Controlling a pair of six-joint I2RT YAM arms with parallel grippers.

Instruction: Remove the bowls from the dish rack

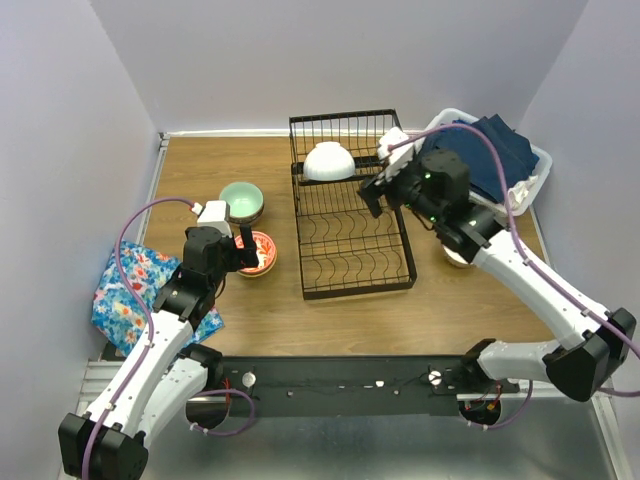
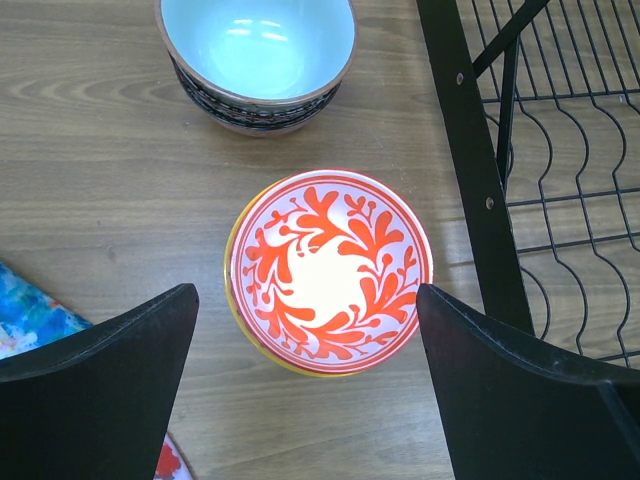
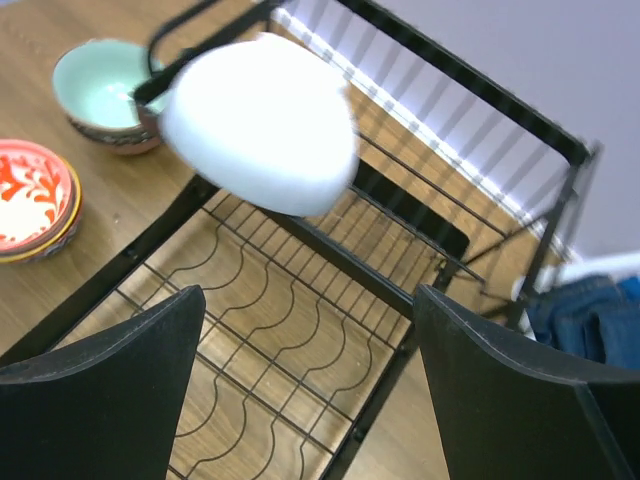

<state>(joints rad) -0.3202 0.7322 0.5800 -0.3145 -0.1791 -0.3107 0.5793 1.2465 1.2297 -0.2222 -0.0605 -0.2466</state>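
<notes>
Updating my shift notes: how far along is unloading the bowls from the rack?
Done: the mint-green bowl and red-patterned bowl sit on the table beside the dish rack. In hand: nothing; the left claw and right claw are open. Left: one white bowl, upturned at the rack's far end.

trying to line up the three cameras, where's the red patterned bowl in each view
Top external: the red patterned bowl sits left of centre, on the table left of the dish rack.
Left wrist: centre of the picture.
Right wrist: far left edge, partly cut off.
Shared landmark: the mint-green bowl, just above it in every view.
</notes>
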